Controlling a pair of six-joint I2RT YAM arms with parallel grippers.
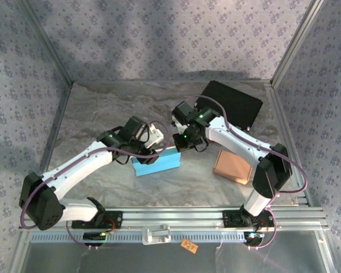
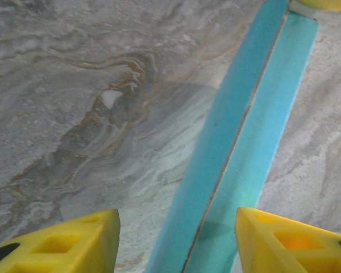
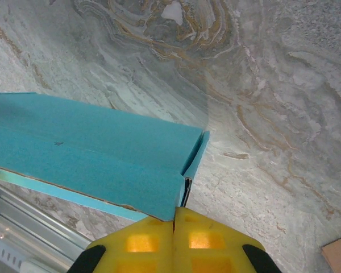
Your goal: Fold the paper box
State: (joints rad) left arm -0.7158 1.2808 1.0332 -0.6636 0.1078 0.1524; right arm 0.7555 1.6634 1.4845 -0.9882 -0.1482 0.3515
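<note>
We find the teal box (image 1: 159,163) held up above the middle of the surface (image 1: 96,108), between the two arms. The left hand (image 2: 176,222) is open: its yellow fingers (image 2: 68,244) stand well apart, and a long folded edge of the box runs between them (whether either finger touches the paper we cannot tell). The right hand (image 3: 174,213) is closed, its fingers pressed together, their tips meeting the box at one corner, where a side flap turns inward; we cannot tell whether paper is pinched between them. A brown carton (image 1: 233,166) lies to the right, apart from the box. A black slab (image 1: 232,105) lies beyond the carton.
</note>
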